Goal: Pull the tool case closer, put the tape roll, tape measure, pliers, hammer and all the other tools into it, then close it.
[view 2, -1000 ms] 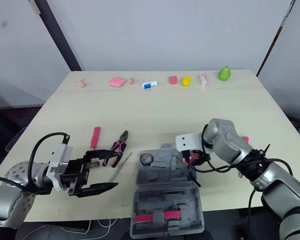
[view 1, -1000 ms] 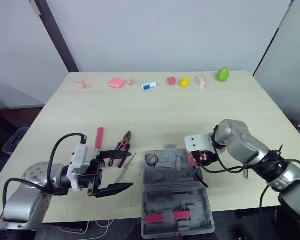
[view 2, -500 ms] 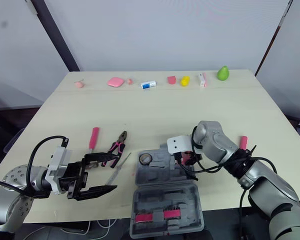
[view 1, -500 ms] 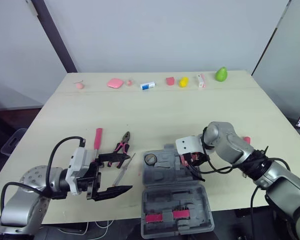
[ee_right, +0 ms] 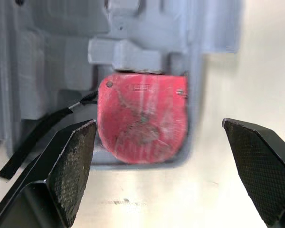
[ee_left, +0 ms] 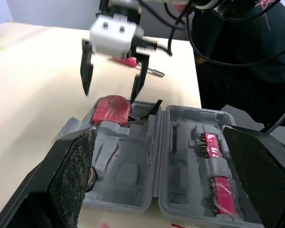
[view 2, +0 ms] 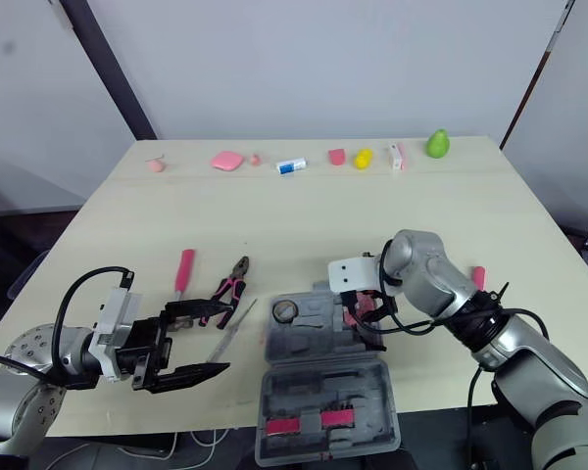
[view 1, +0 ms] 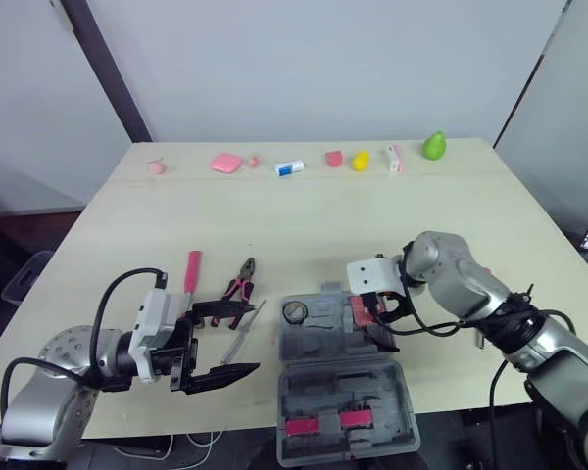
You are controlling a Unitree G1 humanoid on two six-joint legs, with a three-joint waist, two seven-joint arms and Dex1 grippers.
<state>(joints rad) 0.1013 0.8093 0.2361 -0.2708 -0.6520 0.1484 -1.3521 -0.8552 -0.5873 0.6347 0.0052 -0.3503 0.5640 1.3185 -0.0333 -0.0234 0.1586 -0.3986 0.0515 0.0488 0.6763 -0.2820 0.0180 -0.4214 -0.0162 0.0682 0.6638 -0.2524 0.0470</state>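
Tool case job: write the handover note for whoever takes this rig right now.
Right end effector: open, hanging just above the red tape measure, which sits in the far-right corner pocket of the tool case.
Left end effector: open, empty, over the table left of the case.
Done: case at the front edge, lying open; tape measure in; a round roll-like item in the far-left pocket.
Left: pliers, pink-handled tool and slim metal tool on the table left of the case; second pink tool beyond the right arm; then close the case.
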